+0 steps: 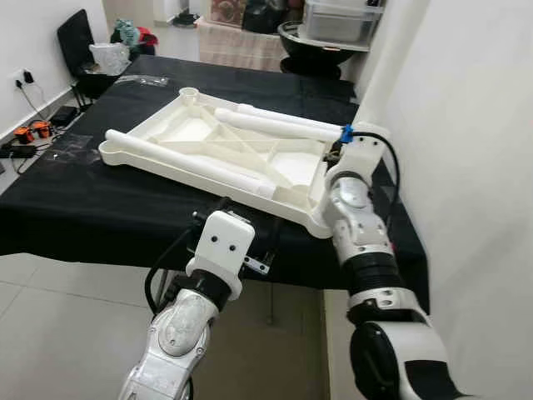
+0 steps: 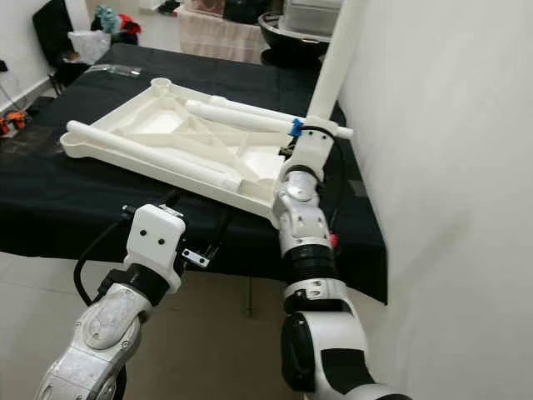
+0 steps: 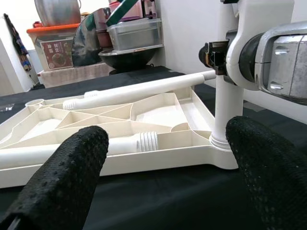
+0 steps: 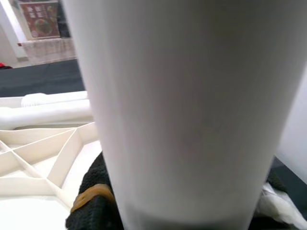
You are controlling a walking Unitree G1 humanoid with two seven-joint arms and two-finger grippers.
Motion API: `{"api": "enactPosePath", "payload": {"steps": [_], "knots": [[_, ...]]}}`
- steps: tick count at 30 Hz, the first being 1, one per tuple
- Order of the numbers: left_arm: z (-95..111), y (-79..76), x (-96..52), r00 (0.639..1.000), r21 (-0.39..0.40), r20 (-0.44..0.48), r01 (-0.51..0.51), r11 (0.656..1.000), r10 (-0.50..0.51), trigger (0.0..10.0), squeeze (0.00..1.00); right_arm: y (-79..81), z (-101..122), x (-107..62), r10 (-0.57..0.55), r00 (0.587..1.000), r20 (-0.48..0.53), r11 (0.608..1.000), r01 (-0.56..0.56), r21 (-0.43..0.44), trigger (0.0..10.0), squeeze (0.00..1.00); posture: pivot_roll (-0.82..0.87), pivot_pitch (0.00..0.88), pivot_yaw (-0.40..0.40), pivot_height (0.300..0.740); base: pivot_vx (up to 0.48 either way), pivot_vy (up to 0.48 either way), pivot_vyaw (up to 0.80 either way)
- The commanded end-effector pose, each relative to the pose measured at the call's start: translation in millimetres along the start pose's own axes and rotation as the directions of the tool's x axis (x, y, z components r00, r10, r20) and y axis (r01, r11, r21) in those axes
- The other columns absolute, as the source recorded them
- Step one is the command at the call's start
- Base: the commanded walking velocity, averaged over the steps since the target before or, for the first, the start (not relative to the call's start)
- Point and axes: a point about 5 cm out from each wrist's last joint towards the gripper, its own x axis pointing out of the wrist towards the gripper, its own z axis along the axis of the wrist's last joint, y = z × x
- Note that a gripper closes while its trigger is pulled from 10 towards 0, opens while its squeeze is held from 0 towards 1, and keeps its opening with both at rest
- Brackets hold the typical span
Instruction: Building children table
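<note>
From the head, the white tabletop (image 1: 225, 150) lies upside down on the black bench (image 1: 75, 200), three loose legs (image 1: 275, 123) resting on it. The right claw (image 2: 310, 137) is closed around an upright leg (image 2: 333, 62) at the near right corner.

The left wrist shows the left claw (image 3: 165, 167) wide open, empty, short of the tabletop's edge.

The right wrist, mostly blocked, shows that leg close up, seemingly gripped.
</note>
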Motion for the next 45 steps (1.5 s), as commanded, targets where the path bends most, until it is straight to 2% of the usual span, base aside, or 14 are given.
{"api": "enactPosePath", "payload": {"steps": [1,2,3,9,10,14,18,22,25,32,34,40,42,45], "knots": [[-2,-0.9,0.9,1.000,0.002,-0.008,-0.004,1.000,0.004,10.0,0.00,7.0,-9,-0.4,0.015,0.996,-0.087,0.999,-0.011,0.040,10.0,0.00,0.08,0.039,-0.129,0.740,0.000,0.000,0.00],[-2,-0.9,0.9,1.000,0.002,-0.008,-0.004,1.000,0.004,10.0,0.00,7.0,-9,-0.4,0.015,0.996,-0.087,0.999,-0.011,0.040,10.0,0.00,0.08,0.039,-0.129,0.740,0.000,0.000,0.00],[-2,-0.9,0.9,1.000,0.001,-0.007,-0.004,1.000,0.004,10.0,0.00,12.9,-5,-0.3,0.045,0.997,-0.064,0.997,-0.041,0.062,10.0,1.00,0.08,0.039,-0.129,0.740,0.000,0.000,0.00],[-2,-0.5,0.7,1.000,0.001,-0.008,-0.006,1.000,0.006,10.0,0.00,17.4,11,0.0,0.076,0.997,0.001,0.993,-0.076,0.093,10.0,1.00,0.08,0.039,-0.129,0.740,0.000,0.000,0.00],[-2,-0.7,0.6,1.000,0.000,-0.009,-0.005,1.000,0.005,10.0,0.00,16.8,20,2.3,0.105,0.994,0.037,0.990,-0.108,0.087,10.0,0.00,0.08,0.043,-0.128,0.740,0.000,0.000,0.00],[-2,-0.7,0.6,1.000,-0.001,-0.009,-0.006,1.000,0.006,10.0,0.00,20.9,38,9.2,0.323,0.943,0.079,0.935,-0.331,0.125,10.0,0.00,0.08,0.045,-0.128,0.740,0.000,0.000,0.00],[-2,-0.5,0.8,1.000,-0.002,-0.009,-0.007,1.000,0.007,10.0,0.00,23.7,45,11.4,0.577,0.812,0.088,0.791,-0.582,0.187,10.0,0.00,0.08,0.046,-0.130,0.740,0.000,0.000,0.00],[-1,-1.7,1.6,1.000,-0.004,-0.005,-0.003,1.000,0.003,10.0,0.00,26.2,21,-9.1,0.922,0.384,0.047,0.376,-0.918,0.130,10.0,0.00,0.09,0.047,-0.133,0.740,0.000,0.000,0.00],[-1,-0.9,1.5,1.000,-0.001,-0.005,-0.006,1.000,0.006,10.0,0.00,28.0,9,-15.1,0.964,0.267,-0.005,0.265,-0.957,0.120,10.0,0.00,0.09,0.048,-0.133,0.740,0.000,0.000,0.00],[0,0.9,0.5,1.000,0.004,-0.006,-0.011,1.000,0.011,10.0,0.00,39.3,5,-15.0,0.969,0.248,-0.025,0.249,-0.961,0.118,10.0,0.00,0.10,0.052,-0.136,0.740,0.000,0.000,0.00],[0,0.7,0.5,1.000,0.003,-0.005,-0.012,1.000,0.012,10.0,0.00,42.0,4,-11.0,0.950,0.311,-0.033,0.312,-0.943,0.116,0.0,0.00,0.10,0.052,-0.136,0.740,0.000,0.000,0.00],[1,0.7,0.8,1.000,0.003,-0.003,-0.013,1.000,0.013,10.0,0.00,40.8,7,-9.7,0.957,0.291,-0.007,0.290,-0.951,0.108,0.0,0.00,0.10,0.052,-0.137,0.740,0.000,0.000,0.00],[0,1.0,0.8,1.000,0.005,-0.004,-0.014,1.000,0.014,10.0,0.00,32.1,11,2.5,0.877,0.481,0.003,0.478,-0.872,0.108,0.0,0.00,0.10,0.052,-0.134,0.740,0.000,0.000,0.00],[0,1.1,0.7,1.000,0.004,-0.004,-0.015,1.000,0.015,10.0,0.00,30.6,11,4.2,0.861,0.509,0.004,0.505,-0.856,0.109,0.0,0.00,0.10,0.052,-0.134,0.740,0.000,0.000,0.00]]}}
